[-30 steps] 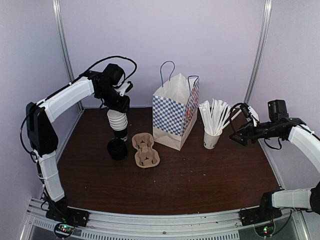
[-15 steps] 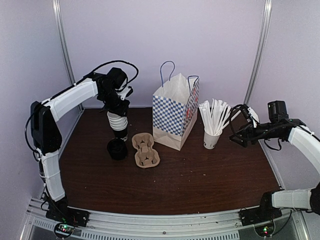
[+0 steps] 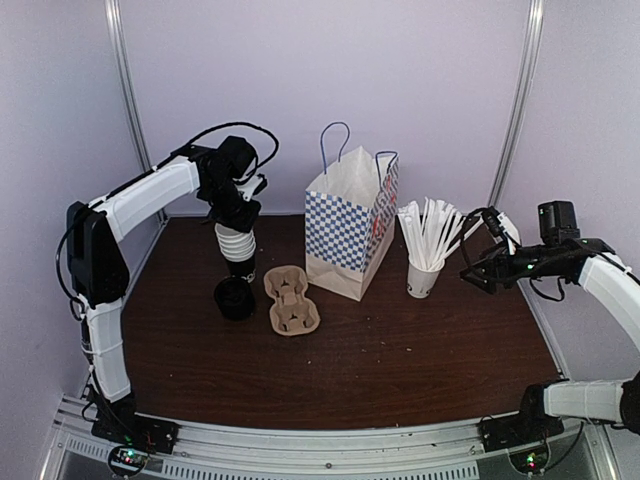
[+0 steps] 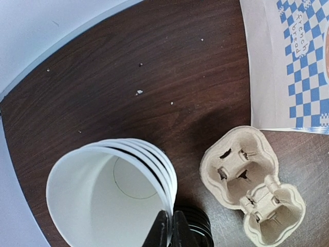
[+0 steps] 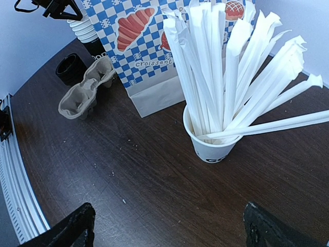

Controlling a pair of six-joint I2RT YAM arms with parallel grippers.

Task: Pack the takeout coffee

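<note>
Checking in from the remote station. My left claw (image 4: 171, 231) is pinched almost flat onto the rim of the top cup in the stack of lidless cups (image 4: 108, 198), one finger inside the white wall and one outside. That's all it has hold of. The stack stands upright near the far-left corner of the table (image 3: 400, 370). The takeout coffee (image 3: 235, 298) isn't in either claw. It's sitting lid-on, on the table just in front of that stack, over toward the left edge, and the left wrist cam only catches a sliver of its black lid at the bottom of the view. Right beside it is the pulp cup carrier (image 3: 290, 300), lying flat with both sockets bare. The checkered bag (image 3: 350, 225) stands upright at the middle of the far edge, mouth open. I can read "french bread" on one blue-and-white panel, and "Croissant" under a croissant picture on the side facing my right wrist cam. My right claw (image 5: 172, 229) is spread wide with nothing between the fingers, hanging off by the right edge and pointed at the white cup of wrapped sticks (image 5: 211, 146). There's dark print low on that cup and pale print on the stack, but both are too small for me to read.
</note>
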